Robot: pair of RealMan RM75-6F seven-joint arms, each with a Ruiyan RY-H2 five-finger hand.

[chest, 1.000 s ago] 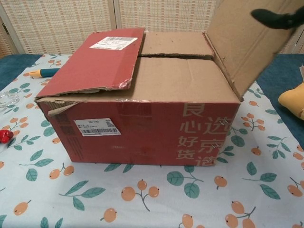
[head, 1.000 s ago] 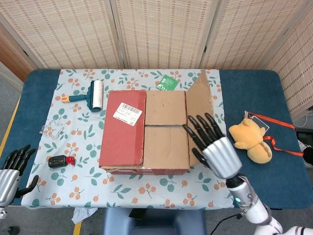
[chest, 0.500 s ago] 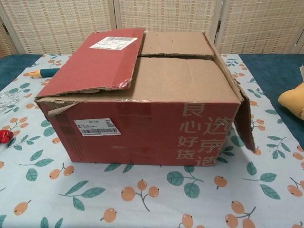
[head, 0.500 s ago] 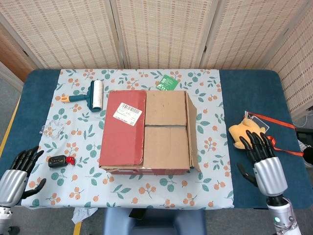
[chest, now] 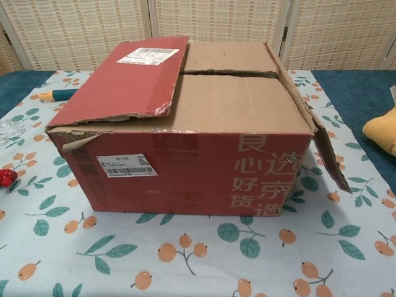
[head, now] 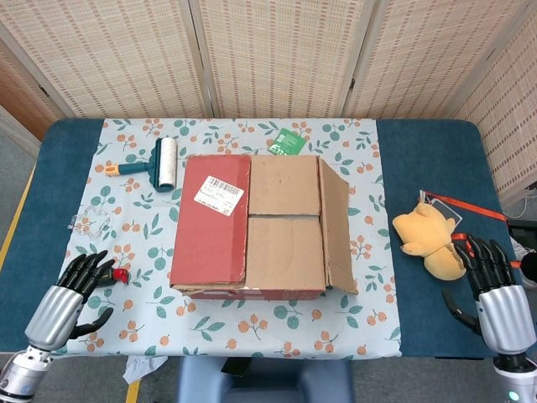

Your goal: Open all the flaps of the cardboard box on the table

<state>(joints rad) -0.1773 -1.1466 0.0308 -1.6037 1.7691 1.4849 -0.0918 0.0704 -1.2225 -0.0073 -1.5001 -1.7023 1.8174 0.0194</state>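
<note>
Cardboard box (head: 252, 225) sits mid-counter on the patterned cloth, long axis running left to right, parallel to the screens; its right flap (head: 337, 222) hangs outward down the side, the red left flap (head: 214, 218) and two inner flaps lie flat. Our left hand (head: 71, 292) and right hand (head: 495, 294) hover empty, fingers spread, likely readying for the red flap

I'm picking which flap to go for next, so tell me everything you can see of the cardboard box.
The cardboard box sits mid-table on the fruit-print cloth, red outside with Chinese print and a barcode label on its front. The right flap hangs open down the side. The red left flap, labelled and torn at its near edge, lies over the top. Two brown inner flaps are shut, meeting at a seam. Neither robot hand touches it.
</note>
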